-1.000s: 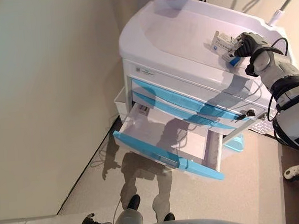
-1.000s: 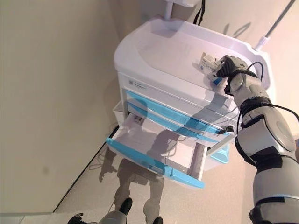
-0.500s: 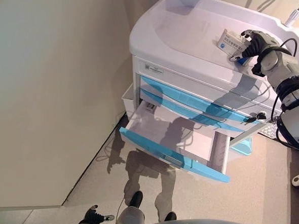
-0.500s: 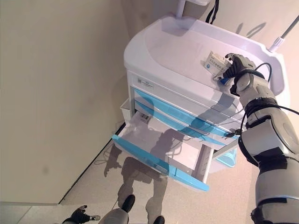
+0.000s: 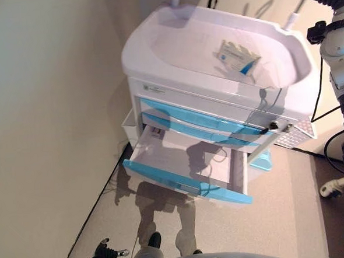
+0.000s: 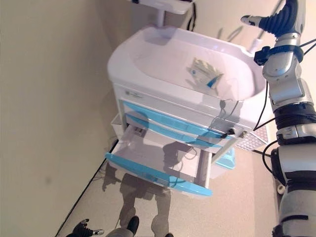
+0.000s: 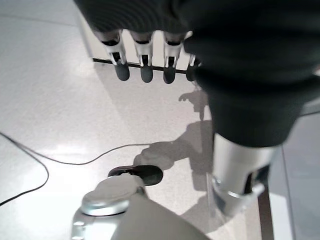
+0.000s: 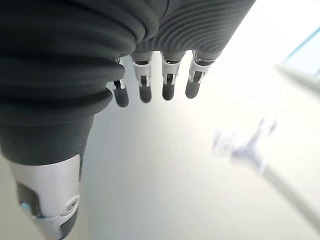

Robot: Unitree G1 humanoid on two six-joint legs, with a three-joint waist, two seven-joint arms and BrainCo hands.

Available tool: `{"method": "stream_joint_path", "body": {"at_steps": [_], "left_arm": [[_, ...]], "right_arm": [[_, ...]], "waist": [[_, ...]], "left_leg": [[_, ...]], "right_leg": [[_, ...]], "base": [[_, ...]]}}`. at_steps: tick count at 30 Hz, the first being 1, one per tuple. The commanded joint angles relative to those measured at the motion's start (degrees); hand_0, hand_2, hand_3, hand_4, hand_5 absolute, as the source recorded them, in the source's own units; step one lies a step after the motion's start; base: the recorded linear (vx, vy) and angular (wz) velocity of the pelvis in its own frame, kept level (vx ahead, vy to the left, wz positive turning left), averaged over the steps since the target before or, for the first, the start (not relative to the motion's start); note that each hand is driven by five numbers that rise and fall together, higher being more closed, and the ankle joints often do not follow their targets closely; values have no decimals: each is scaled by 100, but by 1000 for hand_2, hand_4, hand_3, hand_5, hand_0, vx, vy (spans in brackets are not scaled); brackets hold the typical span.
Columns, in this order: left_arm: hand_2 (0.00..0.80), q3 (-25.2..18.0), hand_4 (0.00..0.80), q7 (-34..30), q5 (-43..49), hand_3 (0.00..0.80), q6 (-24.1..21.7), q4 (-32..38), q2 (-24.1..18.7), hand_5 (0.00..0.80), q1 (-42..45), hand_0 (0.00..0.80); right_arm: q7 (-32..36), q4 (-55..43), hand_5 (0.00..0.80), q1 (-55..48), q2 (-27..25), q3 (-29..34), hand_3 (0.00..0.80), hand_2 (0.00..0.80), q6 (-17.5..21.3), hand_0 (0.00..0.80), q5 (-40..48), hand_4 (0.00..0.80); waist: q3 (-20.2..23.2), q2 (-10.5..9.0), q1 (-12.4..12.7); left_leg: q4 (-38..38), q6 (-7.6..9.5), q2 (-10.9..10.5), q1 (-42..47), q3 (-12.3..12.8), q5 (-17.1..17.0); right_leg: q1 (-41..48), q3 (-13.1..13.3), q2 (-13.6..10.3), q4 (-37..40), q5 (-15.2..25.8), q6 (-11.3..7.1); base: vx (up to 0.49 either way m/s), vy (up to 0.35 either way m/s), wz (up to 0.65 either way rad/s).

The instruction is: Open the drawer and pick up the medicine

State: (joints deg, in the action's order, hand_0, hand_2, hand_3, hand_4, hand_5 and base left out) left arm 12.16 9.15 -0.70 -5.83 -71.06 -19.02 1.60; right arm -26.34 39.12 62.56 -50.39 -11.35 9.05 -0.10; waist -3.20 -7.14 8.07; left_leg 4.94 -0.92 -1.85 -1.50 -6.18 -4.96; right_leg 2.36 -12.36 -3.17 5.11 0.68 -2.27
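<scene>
Against a plain beige wall [image 5: 37, 114], on a speckled grey floor [image 5: 282, 216]: a white medical cart [image 5: 174, 76] with blue-fronted drawers, its top a shallow rimmed surface [image 5: 184, 43]. On that surface, toward the right side: the medicine box [image 5: 236, 54], white with blue markings, lying flat and untouched, a small blue piece at its near corner. Below, the lowest drawer [image 5: 183, 169] pulled well out, blue front [image 5: 181, 181] forward, inside apparently bare; the two drawers above it closed. At the cart's right side, a white mesh basket [image 5: 294, 134]. Well apart from the box, raised near the upper right: the right robot hand [image 6: 276, 19], fingers straight and spread, holding nothing. Far below, well above the floor at the lower left: the left robot hand [image 5: 103, 250], fingers relaxed and apart, also holding nothing.
</scene>
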Motion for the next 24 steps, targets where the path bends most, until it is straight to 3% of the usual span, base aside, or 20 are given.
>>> {"method": "stream_joint_path", "body": {"at_steps": [1,7,9,10,11,15,16,24], "left_arm": [[0,-88,0,122,240,0,-16,-377,31,0,-19,0],[0,-160,0,106,339,0,45,-462,164,0,73,0],[0,-220,0,102,423,0,55,-429,266,0,73,0],[0,-220,0,102,423,0,55,-429,266,0,73,0],[0,-261,0,71,507,0,44,-391,297,0,87,0],[0,-265,0,27,641,0,20,-336,376,0,115,0],[0,-291,0,2,737,0,13,-345,417,0,129,0],[0,-292,0,-61,881,0,-53,-213,509,0,162,0]], "right_arm": [[-249,-223,0,-134,-298,87,0,0,379,0,413,0],[-242,-620,0,-1242,99,998,0,0,586,0,1142,0],[-196,-1084,0,-2271,477,1559,0,0,627,0,1224,0],[-196,-1084,0,-2271,477,1559,0,0,627,0,1224,0],[-125,-1399,0,-3061,643,1885,0,0,545,0,986,0],[-78,-1713,0,-4099,1122,2374,0,0,535,0,982,0],[-25,-1749,0,-4723,1479,2572,0,0,530,0,883,0],[305,-967,0,-6103,2372,2545,0,0,382,0,678,0]], "waist": [[283,26,-43],[316,196,-252],[269,342,-413],[269,342,-413],[254,409,-473],[209,508,-580],[184,559,-647],[65,721,-855]], "left_leg": [[-34,212,-233,35,144,370],[-25,238,-190,221,556,448],[-13,254,-174,251,769,468],[-13,254,-174,251,769,468],[-4,266,-161,249,880,480],[-1,283,-153,246,1006,495],[-1,294,-158,275,1052,506],[-2,329,-200,299,1107,525]], "right_leg": [[-163,53,-27,-308,121,-308],[-168,501,19,-298,182,-328],[-238,697,29,-281,250,-354],[-238,697,29,-281,250,-354],[-299,806,36,-267,286,-370],[-373,926,35,-288,318,-382],[-387,973,36,-315,315,-381],[-454,1039,-2,-427,276,-396]], "base": [[-7,18,-33],[-35,31,-39],[-77,52,-40],[-89,55,-42],[-54,35,-39],[-32,28,-45],[-7,32,-36],[-5,19,-10]]}}
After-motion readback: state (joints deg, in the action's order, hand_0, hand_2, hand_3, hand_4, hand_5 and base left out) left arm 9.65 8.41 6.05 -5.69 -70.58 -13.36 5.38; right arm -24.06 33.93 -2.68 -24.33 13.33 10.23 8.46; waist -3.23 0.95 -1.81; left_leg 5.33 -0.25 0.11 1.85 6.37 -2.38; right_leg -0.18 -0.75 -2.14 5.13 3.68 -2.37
